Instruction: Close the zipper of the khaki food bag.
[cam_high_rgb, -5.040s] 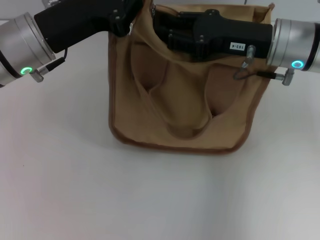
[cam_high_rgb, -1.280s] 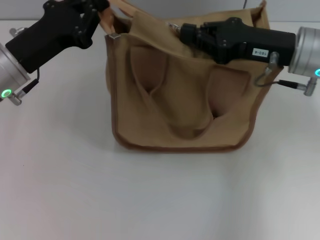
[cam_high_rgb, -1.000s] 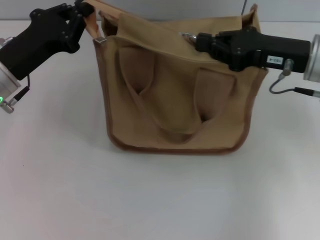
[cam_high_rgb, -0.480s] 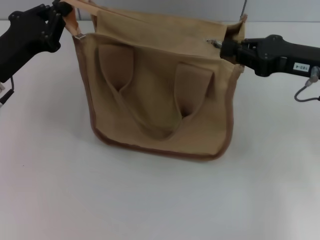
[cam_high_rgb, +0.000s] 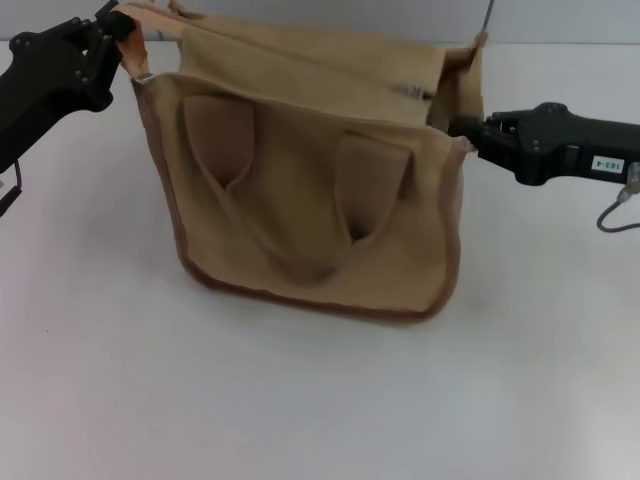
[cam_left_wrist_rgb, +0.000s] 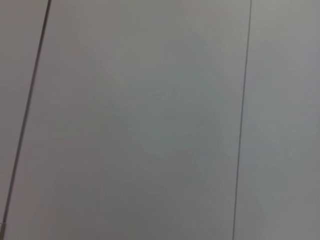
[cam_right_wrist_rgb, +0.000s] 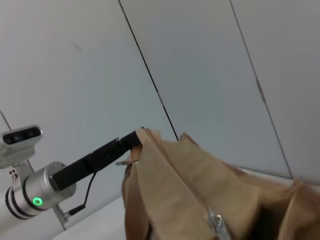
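The khaki food bag stands in the middle of the white table, its two handle loops hanging down the front. The zipper's silver slider sits near the right end of the bag's top; it also shows in the right wrist view. My left gripper is shut on the bag's left end tab and holds it up; the right wrist view shows it too. My right gripper is at the bag's upper right corner, below and right of the slider, apart from it.
The white table spreads around the bag. A grey panelled wall fills the left wrist view and stands behind the bag in the right wrist view.
The bag and my left gripper have shifted left. The slider has travelled to the right end of the top. My right gripper has dropped away from the slider to the bag's right corner.
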